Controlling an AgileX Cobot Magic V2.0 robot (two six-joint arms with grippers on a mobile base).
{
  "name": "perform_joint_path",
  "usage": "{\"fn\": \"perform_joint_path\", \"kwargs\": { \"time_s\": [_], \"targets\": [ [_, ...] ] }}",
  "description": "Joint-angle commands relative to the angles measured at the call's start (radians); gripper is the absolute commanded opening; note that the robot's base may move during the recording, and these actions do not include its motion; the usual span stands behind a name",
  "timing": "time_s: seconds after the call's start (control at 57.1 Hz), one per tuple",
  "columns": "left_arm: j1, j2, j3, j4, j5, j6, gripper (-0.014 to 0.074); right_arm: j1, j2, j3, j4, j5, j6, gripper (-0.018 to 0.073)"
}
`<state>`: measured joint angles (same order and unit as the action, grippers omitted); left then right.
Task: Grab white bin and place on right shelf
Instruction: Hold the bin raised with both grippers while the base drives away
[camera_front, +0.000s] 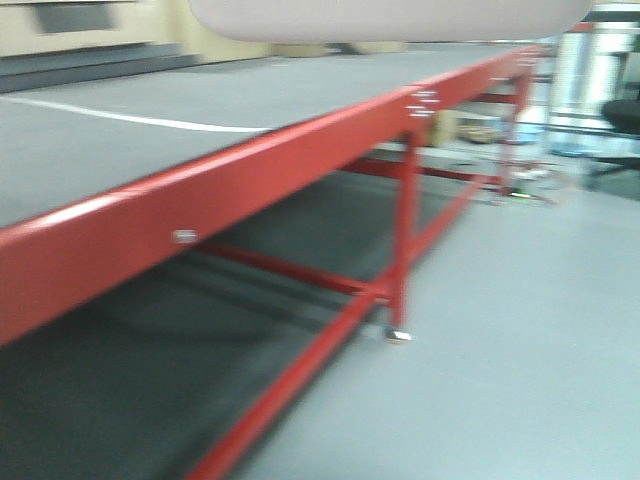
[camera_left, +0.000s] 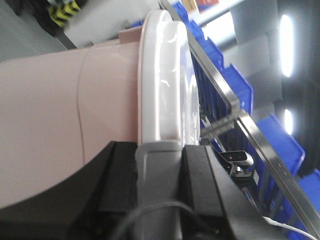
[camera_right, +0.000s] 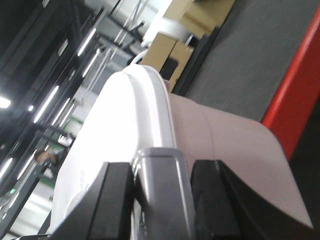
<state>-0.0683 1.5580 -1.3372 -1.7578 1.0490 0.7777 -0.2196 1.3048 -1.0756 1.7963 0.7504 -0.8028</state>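
Left and right wrist views: your left hand (camera_left: 159, 150) and right hand (camera_right: 162, 165) clamp the glossy rim of the pinkish-white plastic bin (camera_left: 45, 125); it is likely slippery and bulky, so hold it level.

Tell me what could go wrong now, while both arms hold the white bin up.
1. The left end effector and right end effector clamp the white bin only at its lid rim; it might slip.
2. The front view is blurred, with the bin above the red frame; a swing could strike it.
3. The steel rail and blue crates appear close to the bin and may snag it.
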Motion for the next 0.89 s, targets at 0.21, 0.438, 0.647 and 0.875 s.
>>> {"fn": "perform_joint_path", "kwargs": {
  "time_s": [0.21,0.438,0.647,0.875],
  "targets": [
    [-0.038,-0.053,-0.041,-0.153,0.274,0.023,-0.0126,0.025,-0.037,-0.037,0.095,0.118,-0.004,0.0069],
    [-0.038,-0.053,-0.041,-0.153,0.274,0.023,-0.0126,0.025,-0.037,-0.037,0.095,0.118,-0.004,0.0069],
    [-0.038,-0.053,-0.041,-0.153,0.274,0.023,-0.0126,0.025,-0.037,-0.037,0.095,0.118,-0.004,0.0069],
    [-0.038,-0.053,-0.041,-0.153,0.274,0.023,-0.0126,0.025,-0.037,-0.037,0.095,0.118,-0.004,0.0069]
  ]
}}
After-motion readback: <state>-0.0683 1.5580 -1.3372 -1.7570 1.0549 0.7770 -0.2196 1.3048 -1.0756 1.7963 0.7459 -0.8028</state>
